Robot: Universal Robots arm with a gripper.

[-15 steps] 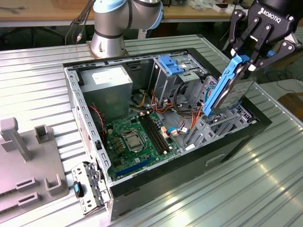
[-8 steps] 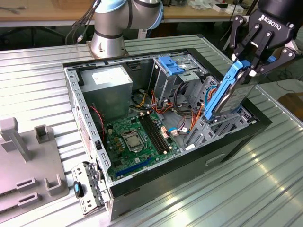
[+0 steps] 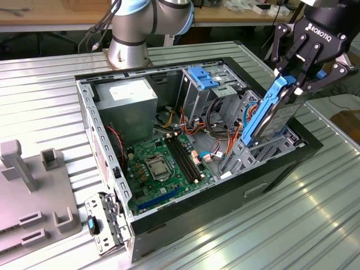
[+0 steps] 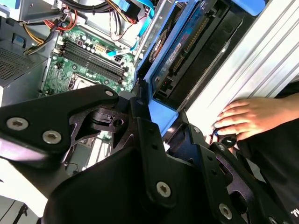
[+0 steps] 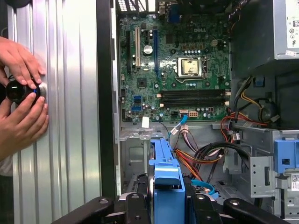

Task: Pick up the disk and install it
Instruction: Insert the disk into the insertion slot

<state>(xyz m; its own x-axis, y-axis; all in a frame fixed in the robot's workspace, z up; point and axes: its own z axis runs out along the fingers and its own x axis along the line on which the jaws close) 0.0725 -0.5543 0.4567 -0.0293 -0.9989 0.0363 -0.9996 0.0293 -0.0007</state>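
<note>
The disk [image 3: 271, 112], a dark grey drive in bright blue carrier rails, hangs tilted on edge over the drive bay at the exterior view's right end of the open computer case [image 3: 281, 160]. Its lower end sits down among the grey bay brackets [image 3: 247, 149]. My gripper [image 3: 293, 84] is shut on the disk's upper end. In the first wrist view the disk's blue rail [image 5: 166, 170] runs away from my gripper [image 5: 167, 201] toward the case floor. In the second wrist view the disk [image 4: 180, 46] stretches from my gripper [image 4: 156, 109] into the case.
Inside the case lie a green motherboard [image 3: 163, 163], a grey power supply [image 3: 126, 107] and a metal cage with blue latches [image 3: 205, 79]. Loose cables [image 5: 205, 154] cross beside the bay. A person's hands [image 5: 21, 93] hold a small black object on the ribbed table [image 5: 70, 116]. Grey fixtures [image 3: 34, 191] stand at the exterior view's left.
</note>
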